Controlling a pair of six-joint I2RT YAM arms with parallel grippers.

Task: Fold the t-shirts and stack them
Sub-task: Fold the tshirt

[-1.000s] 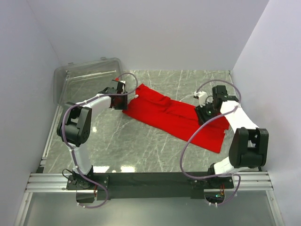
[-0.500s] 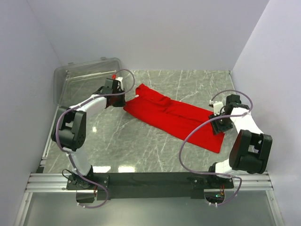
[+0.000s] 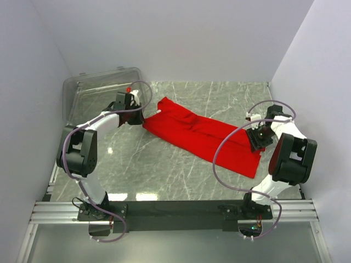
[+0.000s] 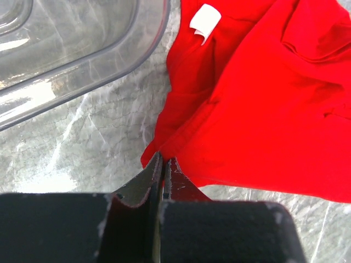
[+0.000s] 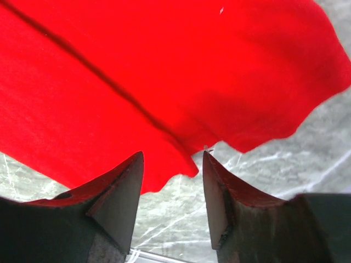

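Note:
The red t-shirt (image 3: 203,134) lies spread as a long band across the marble table, from back left to front right. My left gripper (image 3: 140,121) sits at the shirt's left corner. In the left wrist view, it (image 4: 164,160) is shut, with the corner of the shirt (image 4: 263,98) drawn to a point at its tips. A white tag (image 4: 204,21) shows at the collar. My right gripper (image 3: 255,141) is at the shirt's right end. In the right wrist view, it (image 5: 173,156) is open and empty just over the wavy edge of the shirt (image 5: 164,66).
A clear plastic bin (image 3: 98,90) stands at the back left, close behind my left gripper, and its rim shows in the left wrist view (image 4: 82,49). White walls close in the table at the left, back and right. A metal rail runs along the near edge.
My right gripper has moved right to the shirt's right edge, and the cloth there now lies flatter. My left gripper has risen a little.

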